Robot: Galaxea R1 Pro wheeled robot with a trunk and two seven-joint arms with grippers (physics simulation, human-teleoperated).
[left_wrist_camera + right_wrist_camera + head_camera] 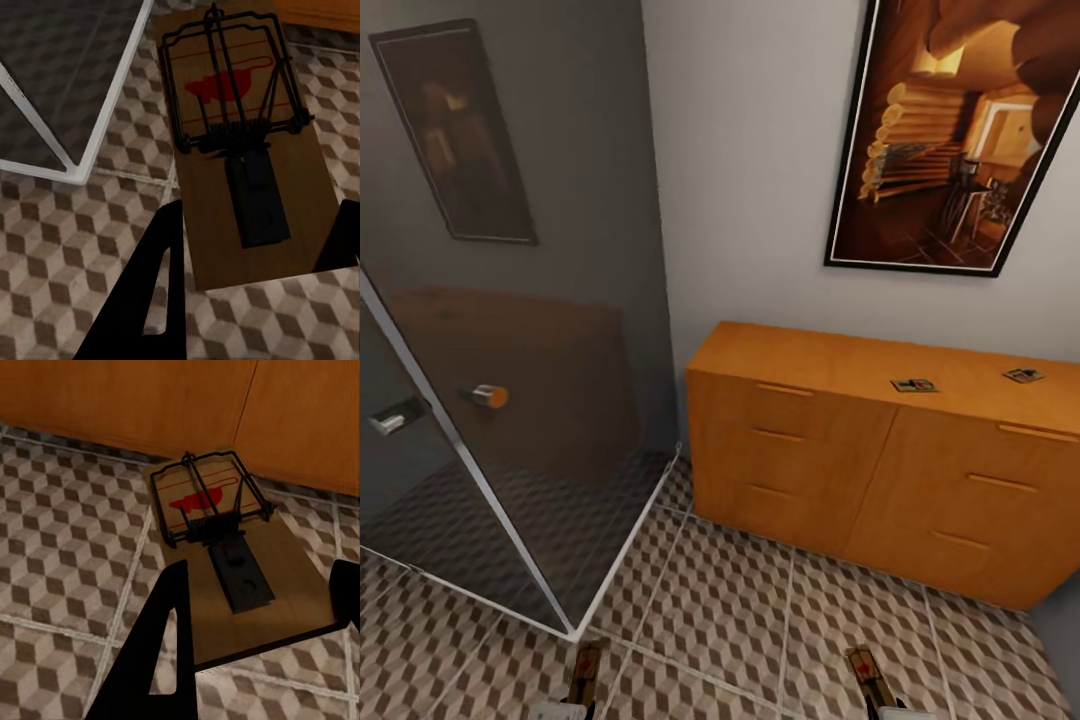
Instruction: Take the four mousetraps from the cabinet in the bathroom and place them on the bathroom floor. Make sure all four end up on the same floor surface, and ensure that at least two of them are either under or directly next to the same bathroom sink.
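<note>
The bathroom floor spreads before the cabinet, whose top carries two mousetraps. The left gripper and right gripper each clamp one more trap; both should lower flat before release.

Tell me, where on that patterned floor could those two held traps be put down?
The widest bare stretch of bathroom floor lies between the glass shower enclosure and the cabinet. It narrows where the shower's white frame corner juts out. The cabinet top holds two mousetraps, with bare wood towards the shower.
</note>
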